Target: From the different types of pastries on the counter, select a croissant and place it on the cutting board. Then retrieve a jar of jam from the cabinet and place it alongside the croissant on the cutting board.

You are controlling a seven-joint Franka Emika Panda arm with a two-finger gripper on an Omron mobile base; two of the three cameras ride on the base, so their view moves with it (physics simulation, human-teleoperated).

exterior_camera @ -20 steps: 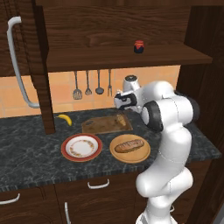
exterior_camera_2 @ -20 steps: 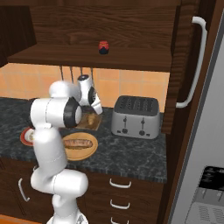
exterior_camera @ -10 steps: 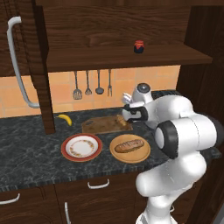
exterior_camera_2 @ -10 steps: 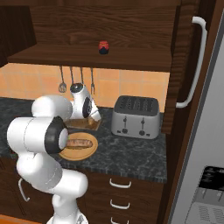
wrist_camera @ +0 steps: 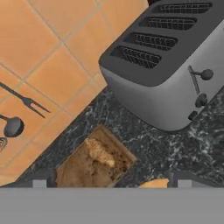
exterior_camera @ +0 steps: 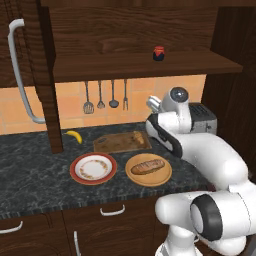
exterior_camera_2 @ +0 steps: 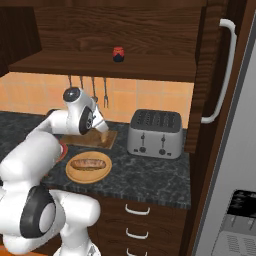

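Croissant [wrist_camera: 100,152] lies on the cutting board [wrist_camera: 78,170] near its toaster-side corner, so step one looks done; jar of jam [exterior_camera: 158,53] sits on the cabinet shelf [exterior_camera: 135,65], not yet fetched; gripper [wrist_camera: 109,183] fingers stand wide apart, holding nothing.
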